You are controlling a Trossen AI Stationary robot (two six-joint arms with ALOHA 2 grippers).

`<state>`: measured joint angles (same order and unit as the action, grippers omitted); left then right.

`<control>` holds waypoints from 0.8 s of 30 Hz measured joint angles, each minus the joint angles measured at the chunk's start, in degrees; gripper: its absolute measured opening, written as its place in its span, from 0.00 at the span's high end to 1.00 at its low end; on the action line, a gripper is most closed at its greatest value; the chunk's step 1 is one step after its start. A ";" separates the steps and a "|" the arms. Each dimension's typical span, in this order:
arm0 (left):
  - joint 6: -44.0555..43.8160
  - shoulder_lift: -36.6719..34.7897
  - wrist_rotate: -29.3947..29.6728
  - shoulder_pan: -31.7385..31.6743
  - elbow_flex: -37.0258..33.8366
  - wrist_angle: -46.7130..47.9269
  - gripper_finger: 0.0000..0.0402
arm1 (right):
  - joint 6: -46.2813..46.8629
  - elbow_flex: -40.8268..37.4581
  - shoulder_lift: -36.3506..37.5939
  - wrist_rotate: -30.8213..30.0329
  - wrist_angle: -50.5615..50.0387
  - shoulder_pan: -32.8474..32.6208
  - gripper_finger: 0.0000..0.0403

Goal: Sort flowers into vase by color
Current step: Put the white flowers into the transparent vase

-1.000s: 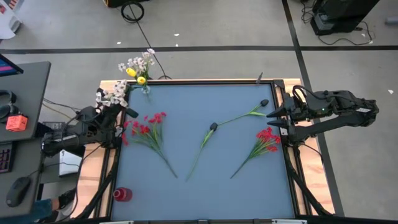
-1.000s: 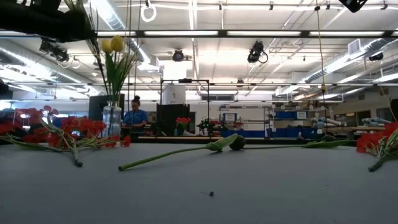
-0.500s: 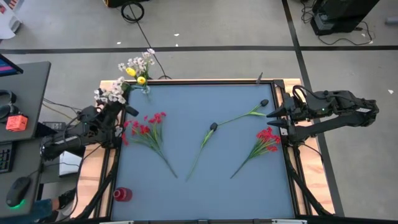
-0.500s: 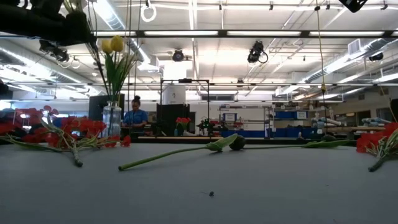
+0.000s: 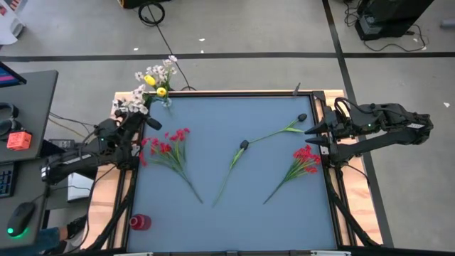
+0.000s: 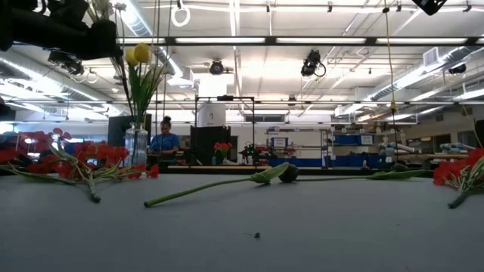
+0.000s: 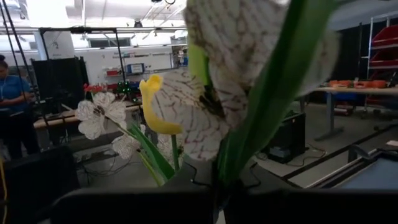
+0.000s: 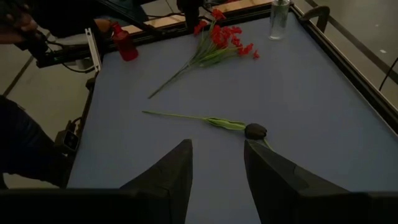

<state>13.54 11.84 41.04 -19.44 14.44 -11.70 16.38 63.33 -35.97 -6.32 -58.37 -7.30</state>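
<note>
While the right hand (image 5: 307,131) waits with its fingers spread apart at the desk's right edge, the left hand (image 5: 134,114) is up near the far left corner, clenched on a green-stemmed sprig of small white blossoms (image 5: 128,104) — the blossoms fill much of the left wrist view, with a yellow bud just behind them. A clear glass vase (image 5: 165,100) stands at that far left corner of the blue desk (image 5: 234,213), holding yellow tulip-like buds (image 5: 155,86) and more white blossom clusters (image 5: 161,70). On the desk lie four sprigs: a red-blossomed one (image 5: 168,146) near the left edge, another red-blossomed one (image 5: 302,161) near the right edge, and two dark-budded stems between them — one (image 5: 242,146) near the middle, the other (image 5: 301,118) close to the right hand. A small red vase (image 5: 140,222) sits at the near left corner (on the blue surface).
</note>
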 joint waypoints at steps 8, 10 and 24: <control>-2.39 5.71 0.60 -1.80 0.76 -3.97 0.98 | 0.00 0.00 -0.01 0.01 0.00 -0.01 0.62; -3.69 7.57 1.81 -1.80 2.20 -3.09 0.98 | 0.00 0.00 -0.02 0.01 0.00 -0.01 0.62; -8.54 17.24 5.43 -2.40 11.54 5.43 0.98 | 0.00 0.00 -0.01 0.01 0.00 0.01 0.62</control>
<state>5.00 29.08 46.46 -21.84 25.98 -6.27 16.38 63.33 -35.98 -6.31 -58.37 -7.29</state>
